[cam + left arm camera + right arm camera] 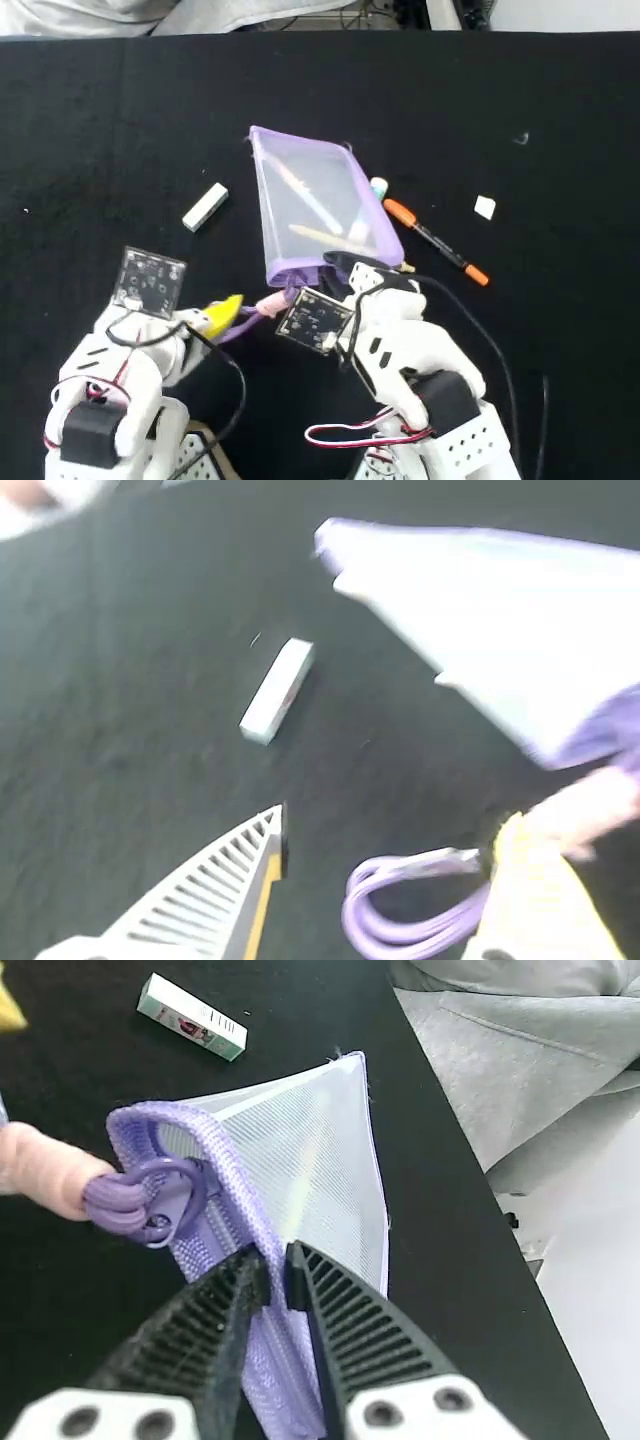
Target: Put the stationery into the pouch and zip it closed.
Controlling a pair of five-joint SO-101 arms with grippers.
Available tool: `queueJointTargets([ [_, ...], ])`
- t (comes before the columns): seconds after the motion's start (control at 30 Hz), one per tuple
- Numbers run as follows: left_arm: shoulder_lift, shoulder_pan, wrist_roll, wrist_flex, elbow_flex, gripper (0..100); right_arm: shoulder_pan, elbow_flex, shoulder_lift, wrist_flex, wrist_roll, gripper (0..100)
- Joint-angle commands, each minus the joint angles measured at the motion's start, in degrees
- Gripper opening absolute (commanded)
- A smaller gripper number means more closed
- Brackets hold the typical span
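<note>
While the black table (100,120) is carrying everything, the purple mesh pouch (345,180) is lying at its middle. The pouch's long axis is running away from the arms, its zipper-pull end is pointing back toward them, and two pens (305,195) are showing through the mesh.

The right gripper (278,1260) is sitting at that near end. Its black fingers (340,1310) are standing almost together and pinching the purple zipper band (225,1195) between them, so the pouch (310,1150) is fanning out beyond the tips. The pull ring (165,1195) is hanging just beside the tips.

The left gripper (395,825) is resting near the pouch's near left corner. Its fingers are spread wide and clamping nothing. A purple cord loop (400,925) is lying in the gap against the yellow finger (530,900), and a pink tassel (585,805) is linking it to the pouch.

An orange marker (435,240) is lying right of the pouch, slanting from beside it toward the near right. A boxed eraser (205,206) is lying apart on the left, also aslant. A white scrap (485,207) is sitting farther right.
</note>
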Motion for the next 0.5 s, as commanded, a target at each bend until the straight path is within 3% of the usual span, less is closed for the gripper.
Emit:
queueJointTargets([
  [0.0,0.1,4.7,5.0,-0.2,-3.5,33,1.0,-3.1,0.0,0.4,-0.8,1.1],
  [0.47,0.1,5.8,8.2,-8.5,1.8,33,-1.4,-3.6,0.0,0.3,-3.0,1.1],
])
